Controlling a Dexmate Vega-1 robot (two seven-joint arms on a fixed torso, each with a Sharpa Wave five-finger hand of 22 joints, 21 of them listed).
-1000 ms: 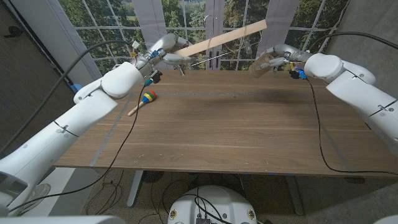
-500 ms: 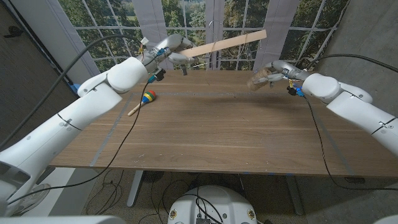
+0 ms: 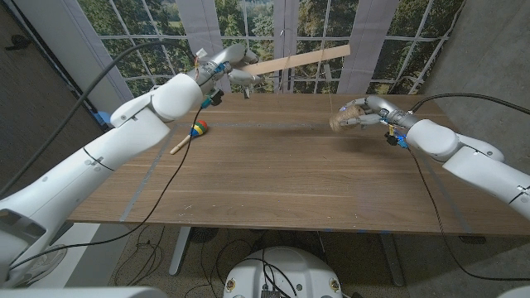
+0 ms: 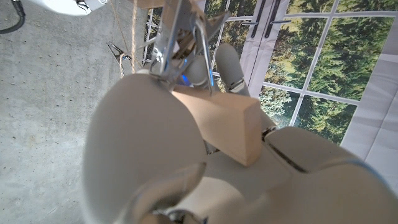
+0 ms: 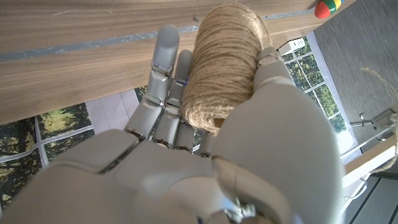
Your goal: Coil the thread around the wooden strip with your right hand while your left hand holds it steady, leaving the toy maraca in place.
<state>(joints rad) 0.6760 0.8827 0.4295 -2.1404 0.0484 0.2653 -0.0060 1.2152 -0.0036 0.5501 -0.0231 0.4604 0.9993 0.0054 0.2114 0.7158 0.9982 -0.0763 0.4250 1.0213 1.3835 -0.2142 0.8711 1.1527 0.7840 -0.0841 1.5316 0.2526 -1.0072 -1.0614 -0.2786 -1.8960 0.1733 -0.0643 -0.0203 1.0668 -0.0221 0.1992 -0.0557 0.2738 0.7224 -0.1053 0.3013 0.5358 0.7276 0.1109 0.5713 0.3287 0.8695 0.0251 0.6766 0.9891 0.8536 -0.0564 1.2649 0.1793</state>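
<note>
Your left hand (image 3: 234, 73), at the upper left of the head frame, grips one end of the wooden strip (image 3: 296, 60) and holds it in the air above the far edge of the bench (image 3: 290, 174), the strip running up and to the right across the window; in the left wrist view the strip's cut end (image 4: 227, 127) sits clamped between the fingers. Your right hand (image 3: 354, 114), at right of centre, is wrapped around a spool of thread (image 5: 221, 62), held well above the bench. The toy maraca (image 3: 194, 132) lies on the bench at left, below the left hand and well apart from both hands.
</note>
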